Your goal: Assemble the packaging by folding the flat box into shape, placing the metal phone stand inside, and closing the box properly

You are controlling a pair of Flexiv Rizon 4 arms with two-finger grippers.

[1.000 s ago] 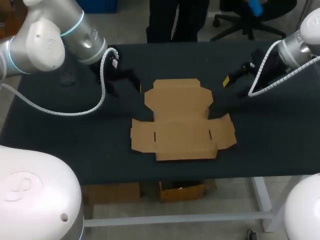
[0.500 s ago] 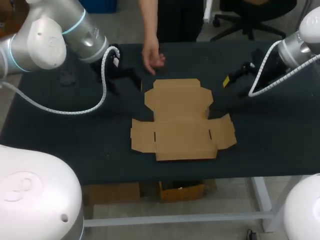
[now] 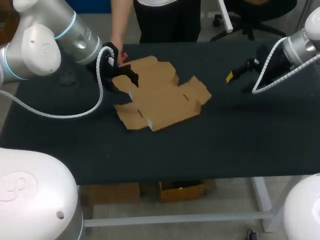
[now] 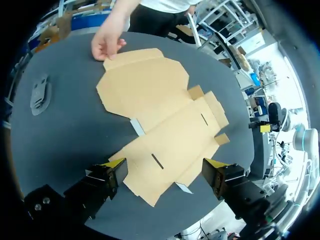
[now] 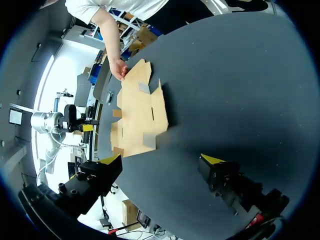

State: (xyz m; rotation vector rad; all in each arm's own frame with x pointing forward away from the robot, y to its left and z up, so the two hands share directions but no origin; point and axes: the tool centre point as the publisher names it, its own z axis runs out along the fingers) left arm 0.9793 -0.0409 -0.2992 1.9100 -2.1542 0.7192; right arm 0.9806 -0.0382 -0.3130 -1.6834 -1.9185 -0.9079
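The flat brown cardboard box (image 3: 160, 97) lies unfolded and turned at an angle on the black table (image 3: 240, 140). A person's hand (image 3: 120, 54) holds its far left corner. My left gripper (image 3: 125, 76) hovers open over the box's left part; in the left wrist view its fingers (image 4: 165, 167) straddle the near end of the box (image 4: 155, 115) without touching it, and the hand (image 4: 107, 45) is at the far flap. My right gripper (image 3: 235, 74) is open, off to the right of the box. It (image 5: 160, 160) faces the box (image 5: 140, 112) from a distance. A dark grey flat stand (image 4: 40, 92) lies on the table, left of the box.
The dark stand (image 3: 67, 77) sits near the table's left side under my left arm. The person's arm (image 5: 107, 35) reaches over the far edge. Bare table surface stretches in front of the box and to its right.
A person's hand came in over the far edge, then slid and turned the box toward the left rear. It now lies under my left gripper. Both grippers stayed open.
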